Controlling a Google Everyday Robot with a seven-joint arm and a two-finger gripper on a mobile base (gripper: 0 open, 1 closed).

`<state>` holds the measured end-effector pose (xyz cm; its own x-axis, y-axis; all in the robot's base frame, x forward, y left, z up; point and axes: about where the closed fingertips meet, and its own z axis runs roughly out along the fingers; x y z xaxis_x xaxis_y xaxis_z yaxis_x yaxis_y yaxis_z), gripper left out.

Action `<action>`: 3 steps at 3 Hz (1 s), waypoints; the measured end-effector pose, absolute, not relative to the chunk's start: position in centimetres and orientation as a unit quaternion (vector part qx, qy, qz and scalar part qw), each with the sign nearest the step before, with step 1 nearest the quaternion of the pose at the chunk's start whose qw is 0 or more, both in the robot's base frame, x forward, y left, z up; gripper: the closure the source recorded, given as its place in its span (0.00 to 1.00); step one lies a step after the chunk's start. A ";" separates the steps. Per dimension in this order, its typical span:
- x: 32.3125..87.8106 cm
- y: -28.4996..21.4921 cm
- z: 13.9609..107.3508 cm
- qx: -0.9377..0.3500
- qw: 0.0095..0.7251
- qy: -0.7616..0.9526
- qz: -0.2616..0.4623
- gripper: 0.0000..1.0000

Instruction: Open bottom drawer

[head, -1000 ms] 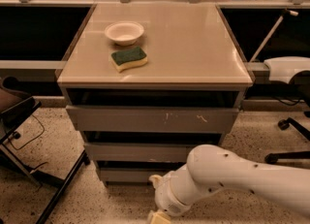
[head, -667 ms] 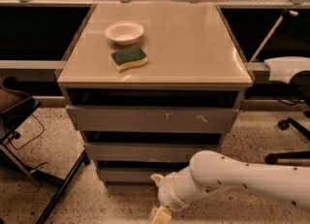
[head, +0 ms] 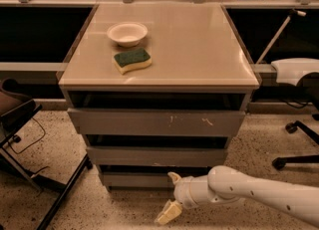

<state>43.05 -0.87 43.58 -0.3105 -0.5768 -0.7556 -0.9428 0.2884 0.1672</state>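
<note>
the gripper (head: 170, 196) hangs low, just in front of the right part of the bottom drawer (head: 132, 179), with its fingers spread apart. left of it, the floor (head: 119, 216) before the drawer front lies open. a dark slot runs between that front and the middle drawer (head: 154, 156) above. a black chair frame (head: 67, 189) slants down beside the cabinet's lower left corner. a wheeled chair base (head: 294, 160) stands well apart on the right.

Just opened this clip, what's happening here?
A robot arm reaches in from the lower right toward a grey three-drawer cabinet. Its gripper, fingers spread and holding nothing, sits low by the right end of the bottom drawer, which is not pulled out. A bowl and a sponge rest on top.
</note>
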 end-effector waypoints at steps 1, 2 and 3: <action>42.0 0.4 40.9 -0.493 0.285 0.748 0.341 0.00; 41.9 0.4 40.9 -0.493 0.285 0.748 0.341 0.00; 42.8 -1.0 36.8 -0.458 0.267 0.768 0.360 0.00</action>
